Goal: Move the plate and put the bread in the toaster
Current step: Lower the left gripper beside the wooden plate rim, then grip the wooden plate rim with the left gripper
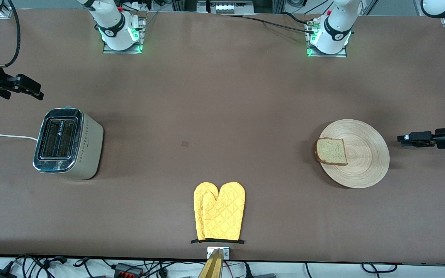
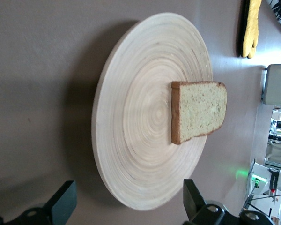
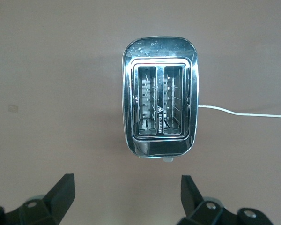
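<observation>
So far nothing is held: both grippers stand with jaws wide apart and empty. The left gripper point(image 1: 400, 138) hangs low just beside the plate point(image 1: 365, 162) at the left arm's end of the table, jaws toward its rim. The right gripper point(image 1: 40, 94) is up near the toaster point(image 1: 70, 143) at the right arm's end, looking down into it.

The bread point(image 1: 331, 151) lies flat on the plate, on the edge toward the toaster, with one crust overhanging the rim. Plate and toaster are well apart, with a yellow mitt point(image 1: 219, 211) between them and nearer the front camera.

The step in hand looks like the plate move. To do it well, the left gripper should take the rim squarely on the bare side, away from the bread, and slide or carry the plate level so the overhanging slice does not tip off.

The toaster's long axis runs near to far, and both slots run the same way, opening upward; its cord point(image 1: 2, 136) leaves toward the table's end. The slice must go in on edge, lined up with a slot.
</observation>
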You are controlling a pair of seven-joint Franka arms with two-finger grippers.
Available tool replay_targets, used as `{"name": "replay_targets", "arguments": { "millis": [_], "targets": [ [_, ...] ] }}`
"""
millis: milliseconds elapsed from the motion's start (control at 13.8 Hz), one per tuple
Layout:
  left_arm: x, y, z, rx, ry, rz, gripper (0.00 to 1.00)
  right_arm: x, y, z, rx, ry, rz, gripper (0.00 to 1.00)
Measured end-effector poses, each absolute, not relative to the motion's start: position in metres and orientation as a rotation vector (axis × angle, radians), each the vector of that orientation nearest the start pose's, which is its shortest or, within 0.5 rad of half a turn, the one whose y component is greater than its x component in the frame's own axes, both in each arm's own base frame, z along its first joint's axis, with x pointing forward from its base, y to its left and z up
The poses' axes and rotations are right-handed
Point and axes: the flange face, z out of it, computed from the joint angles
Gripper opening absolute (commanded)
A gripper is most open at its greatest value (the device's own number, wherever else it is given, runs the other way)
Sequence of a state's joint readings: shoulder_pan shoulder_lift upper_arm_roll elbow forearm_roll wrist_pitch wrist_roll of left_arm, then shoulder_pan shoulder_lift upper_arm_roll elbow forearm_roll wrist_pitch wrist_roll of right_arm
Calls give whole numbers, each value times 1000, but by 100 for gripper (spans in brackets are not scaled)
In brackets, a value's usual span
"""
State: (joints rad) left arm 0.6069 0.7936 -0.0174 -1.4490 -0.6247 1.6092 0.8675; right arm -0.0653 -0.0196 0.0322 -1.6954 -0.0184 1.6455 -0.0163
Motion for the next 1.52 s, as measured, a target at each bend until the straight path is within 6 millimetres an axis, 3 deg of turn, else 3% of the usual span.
{"name": "replay_targets", "arguments": {
  "millis": [290, 508, 726, 871, 1452, 1525],
  "targets": [
    [570, 325, 156, 2140, 76, 52, 100, 551, -20, 583, -3159, 24, 49, 100],
    [570, 314, 124, 2056, 136, 67, 94, 551, -20, 583, -3159, 24, 49, 100],
    [578, 305, 125, 2051, 165, 39, 73, 551, -20, 583, -3160, 23, 49, 100],
    [579, 305, 126, 2054, 172, 32, 66, 551, -20, 583, -3160, 22, 49, 100],
    [575, 305, 122, 2097, 113, -8, 57, 551, -20, 583, -3160, 17, 49, 100],
    [576, 303, 122, 2096, 99, -3, 51, 551, -20, 583, -3160, 17, 48, 100]
  ]
}}
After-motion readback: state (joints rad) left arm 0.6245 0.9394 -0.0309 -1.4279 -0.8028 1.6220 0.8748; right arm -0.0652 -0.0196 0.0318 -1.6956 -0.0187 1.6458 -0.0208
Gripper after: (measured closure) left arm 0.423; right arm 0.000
